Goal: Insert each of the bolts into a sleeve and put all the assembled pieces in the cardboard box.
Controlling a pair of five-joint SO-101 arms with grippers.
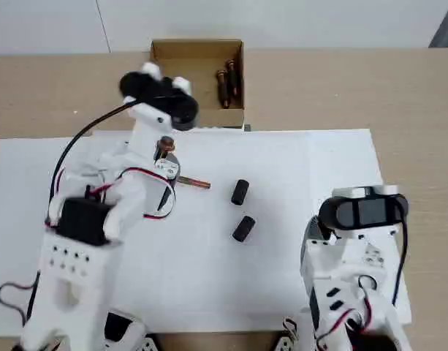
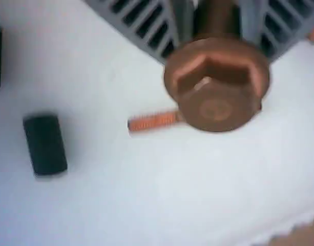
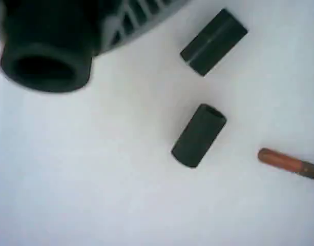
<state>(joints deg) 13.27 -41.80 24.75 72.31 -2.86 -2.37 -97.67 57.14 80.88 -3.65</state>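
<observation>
My left gripper (image 1: 164, 153) (image 2: 218, 20) is shut on a copper bolt (image 2: 215, 84) with its hex head (image 1: 166, 143) facing up, just in front of the cardboard box (image 1: 165, 55). A second bolt (image 1: 195, 183) (image 2: 151, 122) lies on the white sheet beside it. Two loose black sleeves (image 1: 240, 191) (image 1: 243, 228) lie at mid-table, seen also as sleeves (image 3: 213, 41) (image 3: 199, 136) from the right wrist. My right gripper (image 3: 54, 31) is shut on a third black sleeve (image 3: 44, 61), open end toward the camera, above the paper near the right arm (image 1: 359, 212).
Copper bolt pieces (image 1: 227, 80) lie in the box's right side. The white sheet (image 1: 297, 285) covers most of the wooden table (image 1: 355, 88). Cables (image 1: 70, 157) trail along the left arm.
</observation>
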